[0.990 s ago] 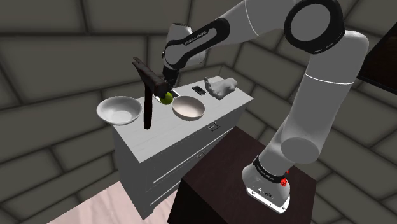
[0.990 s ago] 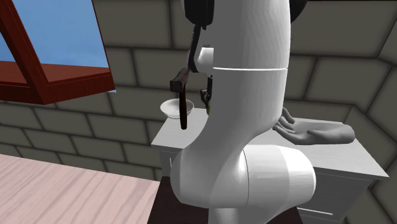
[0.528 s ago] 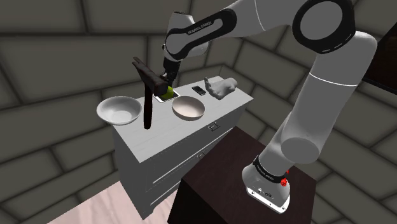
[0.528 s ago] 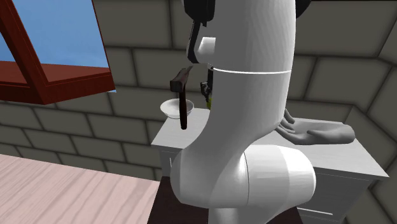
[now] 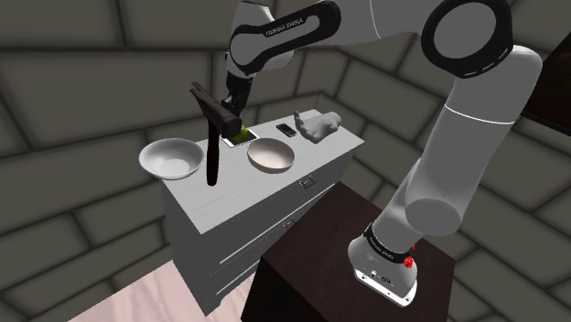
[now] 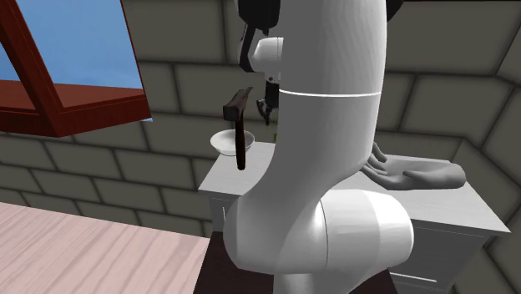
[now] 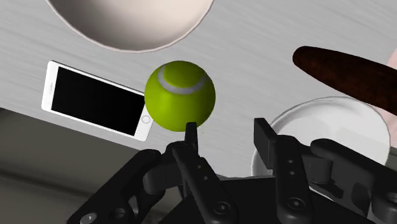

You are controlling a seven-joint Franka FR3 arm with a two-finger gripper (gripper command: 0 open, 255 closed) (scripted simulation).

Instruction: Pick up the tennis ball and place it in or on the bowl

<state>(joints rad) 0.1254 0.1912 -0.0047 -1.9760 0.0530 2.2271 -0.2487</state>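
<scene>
Tennis ball, yellow-green with a pale seam, lies on the dresser just beyond the tips of the black gripper. The gripper's two fingers stand apart with nothing clasped between them. The ball sits off toward one fingertip rather than in the gap, and the wrist view does not show whether that tip touches it. In the shoulder view the gripper hangs directly above the ball, pointing down from the white arm.

The ball is near the back edge of the dresser top, about midway along it. A white-framed phone with a black screen lies flat beside it, one end against the ball's outline, also close to the back edge.

Toward the front edge, on the shoulder view's right of the ball, sits a bowl with a pinkish inside. A white bowl sits at the left end of the top in that view. Between the two bowls a dark brown hammer stands upright on its handle end near the front edge, its head level with the gripper.

A pale model hand rests near the far right corner. The arm's dark stand is in front of the dresser.
</scene>
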